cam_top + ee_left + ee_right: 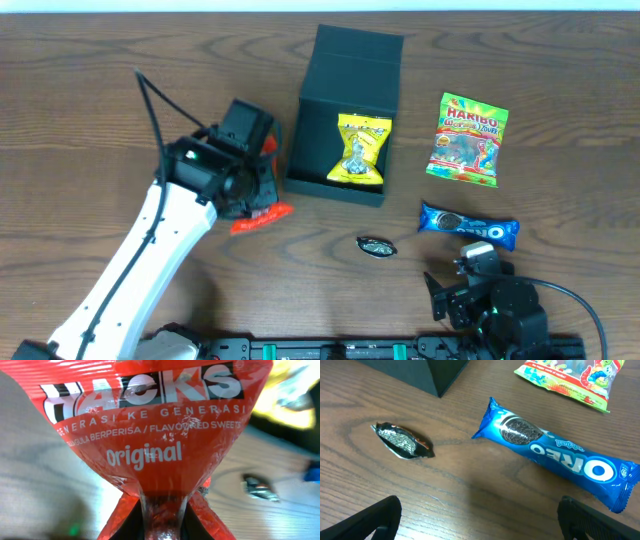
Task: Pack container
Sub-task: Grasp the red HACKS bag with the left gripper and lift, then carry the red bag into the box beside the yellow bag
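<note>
Box (320, 120) sits at the back-middle of the table (90, 90). Its lid flap stands up on the far side and the mouth is open, with a yellow packet (360, 150) lying inside. The left gripper (255, 182) is right beside it, on its left, clamped on a red packet (160, 435). The wrist cam is basically all red foil, pinched at its lower edge between the fingers.

So the bit that matters imo: the box lies just to that gripper's right, with barely any gap. It looks like a sideways hop over the left wall. The packet is clear of the table already.

The right gripper (465, 282) is down at the front edge, fingers spread wide, holding nothing. The Oreo (560, 455) lies just ahead of it, with its long axis running roughly left-right. A small dark candy (402, 441) sits to the Oreo's left, and the Haribo bag (467, 140) is further back, right of the box.
</note>
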### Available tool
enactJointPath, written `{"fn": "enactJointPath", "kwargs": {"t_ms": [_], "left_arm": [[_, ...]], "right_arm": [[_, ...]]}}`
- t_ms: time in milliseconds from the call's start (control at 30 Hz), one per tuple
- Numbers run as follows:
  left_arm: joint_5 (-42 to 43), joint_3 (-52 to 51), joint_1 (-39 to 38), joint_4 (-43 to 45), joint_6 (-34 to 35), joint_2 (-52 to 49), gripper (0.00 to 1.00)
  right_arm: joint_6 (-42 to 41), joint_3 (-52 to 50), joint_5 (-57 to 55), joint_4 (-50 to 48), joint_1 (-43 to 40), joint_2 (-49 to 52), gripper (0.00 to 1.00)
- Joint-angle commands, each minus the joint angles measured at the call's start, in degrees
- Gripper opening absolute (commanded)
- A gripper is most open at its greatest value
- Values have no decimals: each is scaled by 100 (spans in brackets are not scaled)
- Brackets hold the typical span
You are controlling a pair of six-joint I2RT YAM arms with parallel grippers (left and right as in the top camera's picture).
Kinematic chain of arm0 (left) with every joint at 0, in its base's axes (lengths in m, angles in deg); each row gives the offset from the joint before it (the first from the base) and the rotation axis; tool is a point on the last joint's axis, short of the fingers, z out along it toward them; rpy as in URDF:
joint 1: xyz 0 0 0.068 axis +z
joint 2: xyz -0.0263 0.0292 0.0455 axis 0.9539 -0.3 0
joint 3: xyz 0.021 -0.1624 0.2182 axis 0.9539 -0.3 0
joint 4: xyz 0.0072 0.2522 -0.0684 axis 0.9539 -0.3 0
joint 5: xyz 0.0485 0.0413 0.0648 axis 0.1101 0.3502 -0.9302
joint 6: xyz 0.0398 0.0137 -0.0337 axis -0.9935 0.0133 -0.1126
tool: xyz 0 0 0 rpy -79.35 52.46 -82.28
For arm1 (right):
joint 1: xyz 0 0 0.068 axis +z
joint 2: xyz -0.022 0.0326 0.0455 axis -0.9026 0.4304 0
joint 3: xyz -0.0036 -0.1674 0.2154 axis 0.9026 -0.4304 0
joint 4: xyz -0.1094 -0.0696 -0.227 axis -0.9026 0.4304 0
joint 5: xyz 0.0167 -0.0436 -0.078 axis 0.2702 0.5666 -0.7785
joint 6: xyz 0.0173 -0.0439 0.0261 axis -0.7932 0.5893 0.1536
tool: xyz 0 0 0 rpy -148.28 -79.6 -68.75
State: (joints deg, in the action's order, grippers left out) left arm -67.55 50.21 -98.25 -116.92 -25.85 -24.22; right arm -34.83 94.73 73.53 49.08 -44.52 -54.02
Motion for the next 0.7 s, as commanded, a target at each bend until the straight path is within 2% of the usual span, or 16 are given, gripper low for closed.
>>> {"fn": "enactJointPath", "kwargs": {"t_ms": [0, 167, 333, 467, 667], "left_arm": [[15, 645, 13, -94, -267, 9, 6], [39, 1515, -9, -446, -525, -514, 6], [42, 2605, -249, -841, -1163, -1740, 6], [160, 2955, -396, -752, -1521, -2376, 6], [260, 3075, -472, -404, -1600, -3154, 6]], "right_arm": [[28, 39, 22, 31, -42, -20, 99], [26, 39, 22, 31, -42, -20, 99], [26, 39, 22, 31, -42, -20, 99], [26, 39, 22, 31, -42, -20, 99], [26, 39, 22, 31, -42, -20, 99]]}}
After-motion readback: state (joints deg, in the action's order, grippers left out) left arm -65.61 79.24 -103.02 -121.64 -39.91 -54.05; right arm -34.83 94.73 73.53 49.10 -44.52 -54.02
